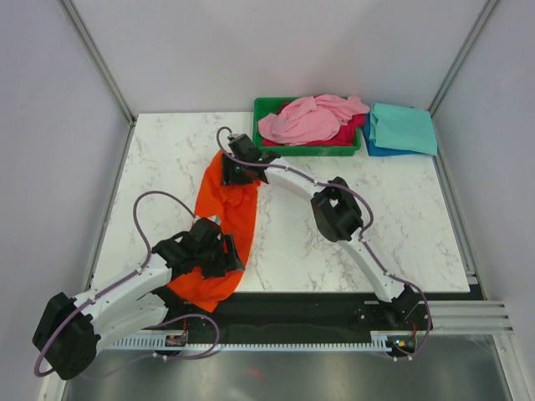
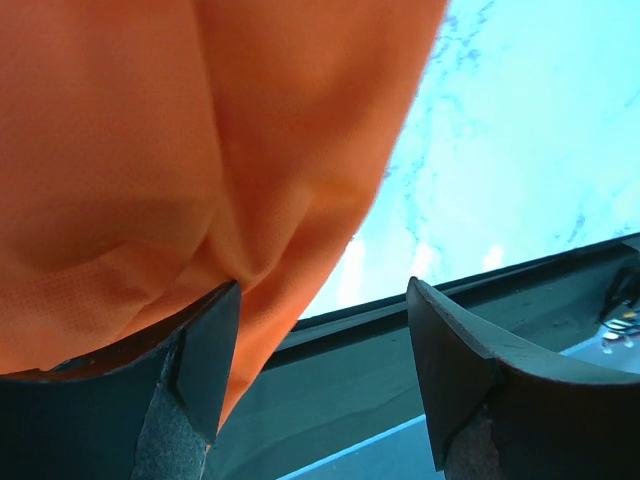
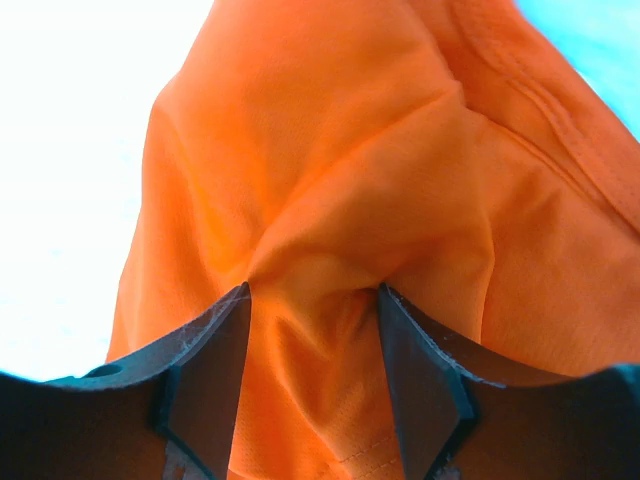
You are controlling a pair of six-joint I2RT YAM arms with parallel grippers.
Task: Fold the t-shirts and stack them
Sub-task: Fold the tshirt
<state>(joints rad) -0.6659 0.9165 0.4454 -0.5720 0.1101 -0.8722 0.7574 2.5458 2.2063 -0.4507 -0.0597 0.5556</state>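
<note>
The bright orange t-shirt (image 1: 227, 209) lies as a long crumpled strip from mid-table to the near edge. My left gripper (image 1: 224, 252) is at its near end. In the left wrist view (image 2: 325, 300) the jaws stand apart, the orange cloth (image 2: 180, 150) lies beneath the left finger and the gap between them is empty. My right gripper (image 1: 233, 171) is at the far end. In the right wrist view (image 3: 313, 290) the jaws stand partly apart, pressed into the orange cloth (image 3: 330, 180), which bunches between them. A light pink t-shirt (image 1: 305, 119) lies over a magenta one (image 1: 354, 132). A folded teal shirt (image 1: 403, 127) lies on a blue one (image 1: 369, 144).
The green tray (image 1: 267, 107) at the back holds the pink and magenta shirts. The teal and blue stack sits right of it at the back right corner. The dark near table edge (image 2: 450, 300) runs just below my left gripper. Metal frame posts stand at the back corners.
</note>
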